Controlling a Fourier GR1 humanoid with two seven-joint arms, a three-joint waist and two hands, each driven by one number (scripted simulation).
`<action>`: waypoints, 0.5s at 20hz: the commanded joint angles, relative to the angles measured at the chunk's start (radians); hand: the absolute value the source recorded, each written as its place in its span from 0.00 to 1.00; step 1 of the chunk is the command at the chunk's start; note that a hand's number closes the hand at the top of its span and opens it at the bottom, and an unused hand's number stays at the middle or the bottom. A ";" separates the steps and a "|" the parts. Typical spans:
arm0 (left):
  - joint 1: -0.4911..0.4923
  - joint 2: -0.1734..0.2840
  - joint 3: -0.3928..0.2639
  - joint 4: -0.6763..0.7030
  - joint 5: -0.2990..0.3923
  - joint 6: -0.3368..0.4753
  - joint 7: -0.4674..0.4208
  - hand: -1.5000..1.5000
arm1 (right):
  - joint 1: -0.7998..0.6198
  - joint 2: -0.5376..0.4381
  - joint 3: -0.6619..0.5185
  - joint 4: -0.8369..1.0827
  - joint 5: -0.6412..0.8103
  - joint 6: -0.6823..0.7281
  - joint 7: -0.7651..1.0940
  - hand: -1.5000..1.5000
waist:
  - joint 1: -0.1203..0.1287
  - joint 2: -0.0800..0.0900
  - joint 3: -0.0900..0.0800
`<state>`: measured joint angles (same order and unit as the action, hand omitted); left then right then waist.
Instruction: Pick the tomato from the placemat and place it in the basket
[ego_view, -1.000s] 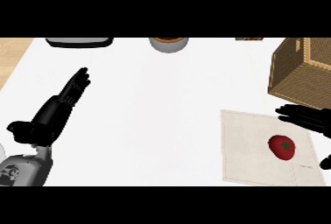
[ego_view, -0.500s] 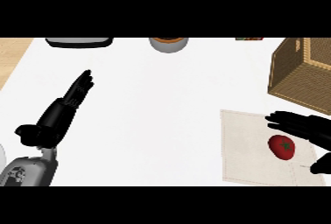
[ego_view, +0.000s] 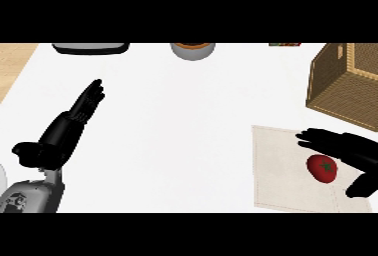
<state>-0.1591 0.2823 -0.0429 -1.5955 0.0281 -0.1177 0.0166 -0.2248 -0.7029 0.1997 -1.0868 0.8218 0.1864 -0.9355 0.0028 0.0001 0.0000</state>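
A red tomato (ego_view: 322, 167) with a green stem lies on the beige placemat (ego_view: 284, 170) at the lower right. My right hand (ego_view: 347, 149) hovers over the placemat with its fingers spread open; the fingers lie just behind the tomato and the thumb (ego_view: 360, 184) just to its right, so the tomato sits in the gap between them. The wicker basket (ego_view: 345, 80) stands at the upper right, beyond the placemat. My left hand (ego_view: 68, 128) rests open at the left, fingers pointing up the counter.
A grey bowl (ego_view: 193, 50) and a dark tray (ego_view: 90, 48) sit at the counter's far edge. A small object (ego_view: 285, 44) shows at the top right. The wooden floor (ego_view: 16, 60) shows past the counter's left edge.
My right hand has moved left and down over the placemat, closing in around the tomato. The left hand has drifted slightly right and down.
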 joint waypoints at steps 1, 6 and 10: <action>-0.032 -0.024 0.017 0.026 -0.017 -0.011 0.001 0.50 | -0.005 0.070 0.011 0.022 0.078 -0.015 0.016 0.00 | -0.002 0.000 0.000; -0.064 -0.003 0.054 0.034 -0.009 -0.041 0.028 0.50 | -0.011 0.052 0.005 0.137 0.121 -0.038 -0.076 0.00 | -0.001 0.001 0.000; 0.001 -0.049 0.010 -0.028 -0.050 -0.029 0.033 0.50 | -0.031 0.089 0.028 0.103 0.182 -0.001 -0.029 1.00 | 0.000 0.000 0.000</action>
<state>-0.1685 0.2499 -0.0221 -1.5931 -0.0053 -0.1441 0.0274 -0.2554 -0.6427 0.2109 -1.0002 0.9576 0.1742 -0.9507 0.0039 -0.0019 -0.0057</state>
